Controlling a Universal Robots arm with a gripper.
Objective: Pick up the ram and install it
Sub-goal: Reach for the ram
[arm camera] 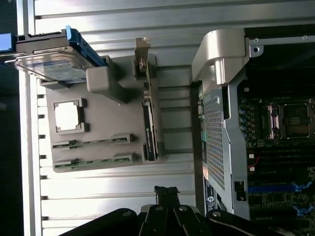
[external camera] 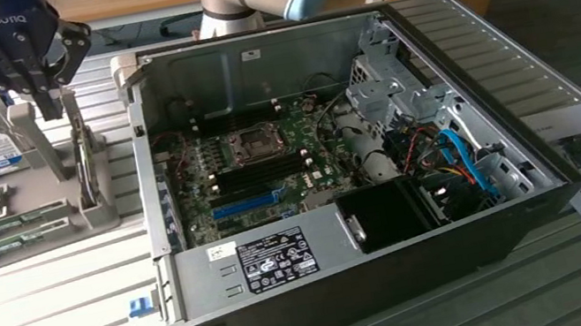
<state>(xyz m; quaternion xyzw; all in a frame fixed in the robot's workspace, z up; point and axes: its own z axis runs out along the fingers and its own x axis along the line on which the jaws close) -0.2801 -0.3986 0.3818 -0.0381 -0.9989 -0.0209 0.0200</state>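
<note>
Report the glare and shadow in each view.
Wrist view: glare whitens the chip on the tray and washes out the drive label, while the motherboard lies in deep shadow. Exterior view: the light is even, the table slats are bright, and only the black duct goes dark.

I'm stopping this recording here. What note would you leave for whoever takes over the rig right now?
Claw: shut, holding nothing, above the gray holder beside the open computer case.
Ram: standing on edge in the holder, a second like stick next to it; untouched.
Done: nothing that shows.
Left: pick-up and install; the motherboard slots show no green stick.
</note>
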